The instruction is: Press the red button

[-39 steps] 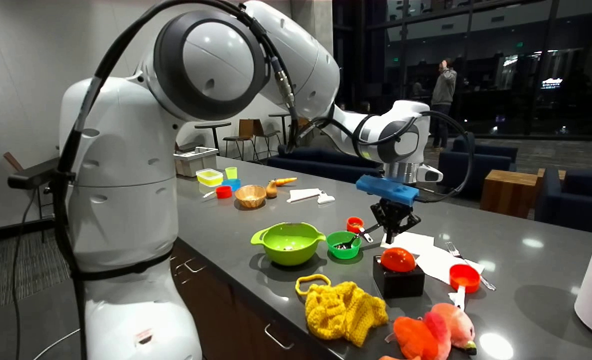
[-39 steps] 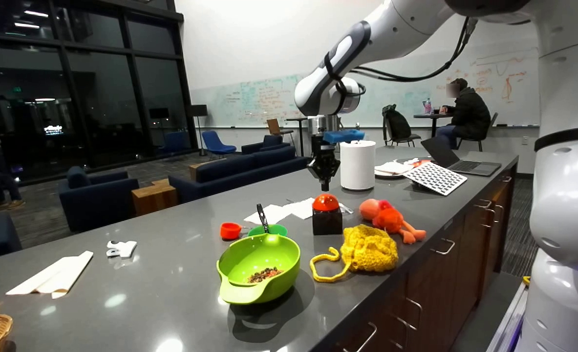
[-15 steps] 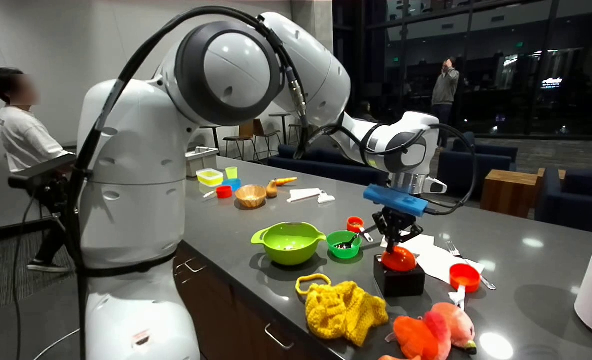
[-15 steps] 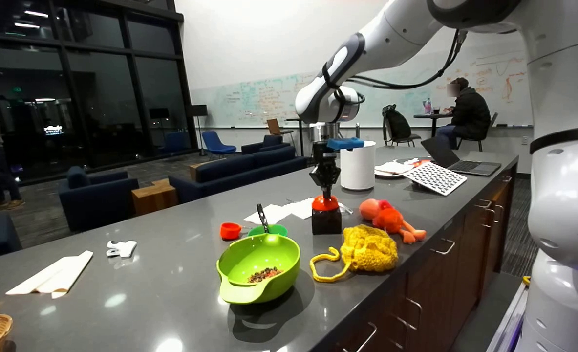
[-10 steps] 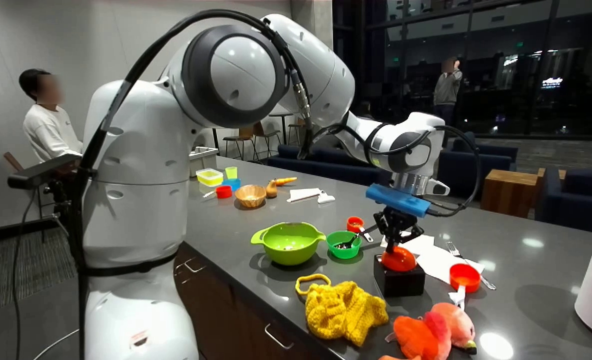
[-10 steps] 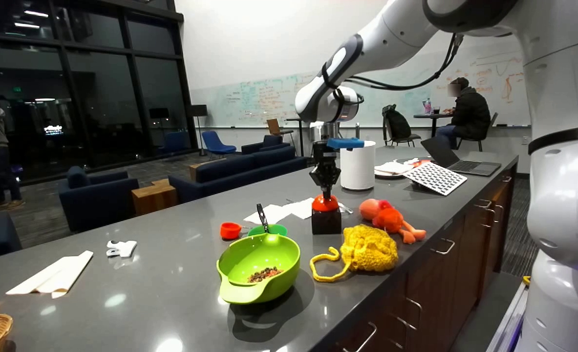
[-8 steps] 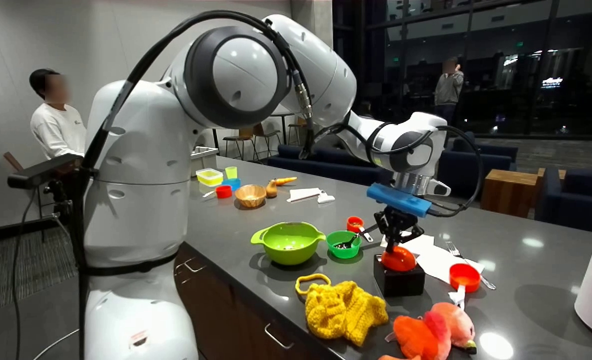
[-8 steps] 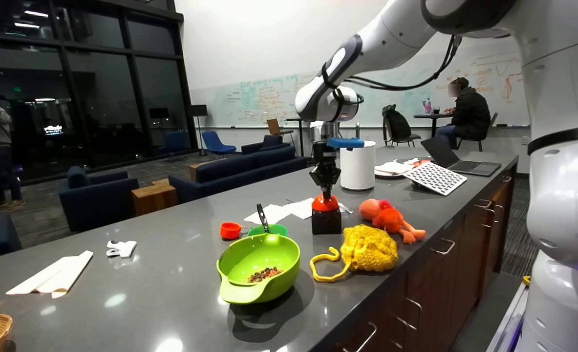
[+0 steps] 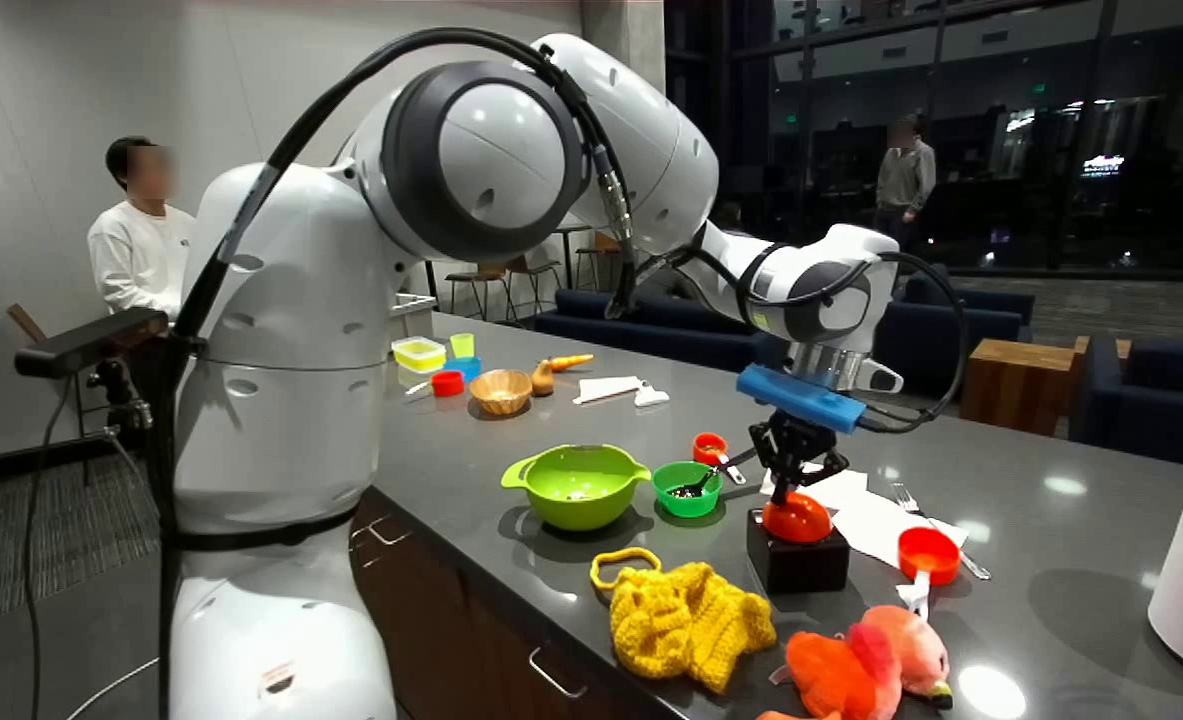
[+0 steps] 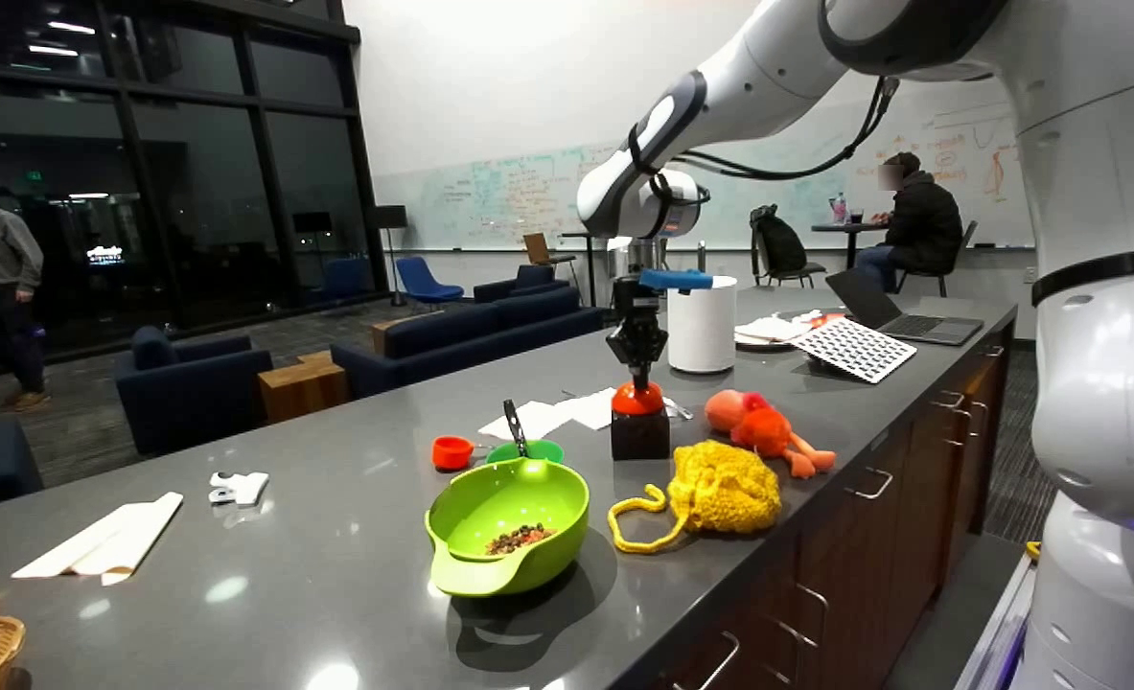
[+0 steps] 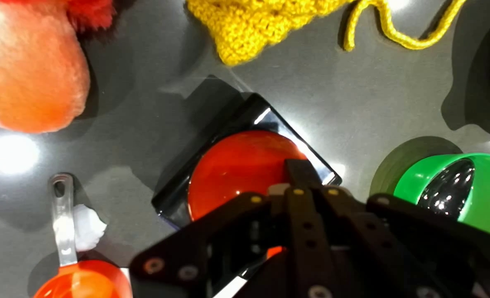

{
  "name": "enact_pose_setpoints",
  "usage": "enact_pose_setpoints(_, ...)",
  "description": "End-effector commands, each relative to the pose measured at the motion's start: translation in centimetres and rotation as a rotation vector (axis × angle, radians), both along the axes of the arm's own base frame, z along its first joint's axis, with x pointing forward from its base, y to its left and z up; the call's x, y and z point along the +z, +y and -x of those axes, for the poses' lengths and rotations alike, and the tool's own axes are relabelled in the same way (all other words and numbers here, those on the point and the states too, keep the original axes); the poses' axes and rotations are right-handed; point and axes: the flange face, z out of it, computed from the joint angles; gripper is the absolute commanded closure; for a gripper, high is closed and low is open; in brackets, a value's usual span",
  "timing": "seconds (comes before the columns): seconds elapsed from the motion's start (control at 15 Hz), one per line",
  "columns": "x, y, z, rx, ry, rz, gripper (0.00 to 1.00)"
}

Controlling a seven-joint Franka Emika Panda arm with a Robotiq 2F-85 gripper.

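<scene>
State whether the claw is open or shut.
Shut: in both exterior views the claw shows one narrow tip, without visible gap, on the red button.

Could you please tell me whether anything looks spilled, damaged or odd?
Nothing looks spilled or damaged. Slightly odd for a press: in the wrist view, the jaws meet the red button off-centre, near its edge.

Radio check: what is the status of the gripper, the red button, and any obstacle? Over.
Gripper shut, its tip seemingly touching the red button. Whether pressed: cannot tell. No obstacle seen between them; yellow knitted item lies apart.
</scene>
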Motion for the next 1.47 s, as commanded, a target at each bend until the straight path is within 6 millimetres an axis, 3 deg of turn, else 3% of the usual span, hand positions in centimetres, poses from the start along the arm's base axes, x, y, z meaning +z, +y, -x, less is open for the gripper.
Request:
enact_pose_setpoints(0.0, -0.8, 0.2, -0.5, 0.011, -0.003, -0.003, 1.0)
enact_pose_setpoints(1.13, 3.2, 0.8, -0.6, 0.04, -0.079, 0.087, 1.0)
enact_pose_setpoints(1.4, 5.9, 1.5, 0.8, -0.007, -0.094, 0.081, 1.0)
